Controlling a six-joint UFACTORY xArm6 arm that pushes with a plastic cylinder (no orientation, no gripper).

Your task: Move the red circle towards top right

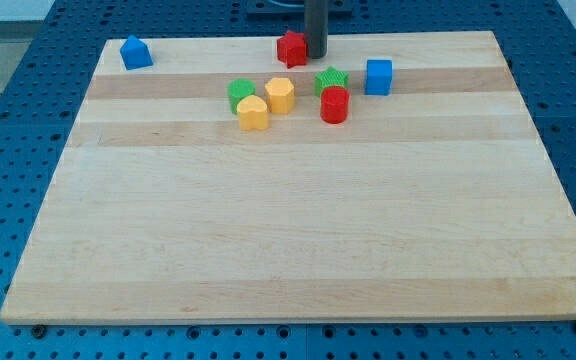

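My tip [315, 55] stands at the counter's [268, 240] top edge, a little right of the middle, just beside and seemingly touching the right side of a red block [291, 48] of angular, star-like shape. The end effector is a plain rod with nothing to open or close, and it grips nothing. The red circle [334, 104] lies below and slightly right of the tip, near it but apart, in the upper middle of the counter. A green block [332, 80] sits directly above the circle, touching it or nearly so, between the circle and the top edge. A blue cube [378, 76] stands just up and right of the circle, on the line toward the top right corner. To the circle's left lie a yellow hexagon-like block [279, 94], a yellow heart-like block [253, 113] and a second green block [240, 94], clustered close together. A blue house-shaped block [135, 52] sits well apart near the top left corner.
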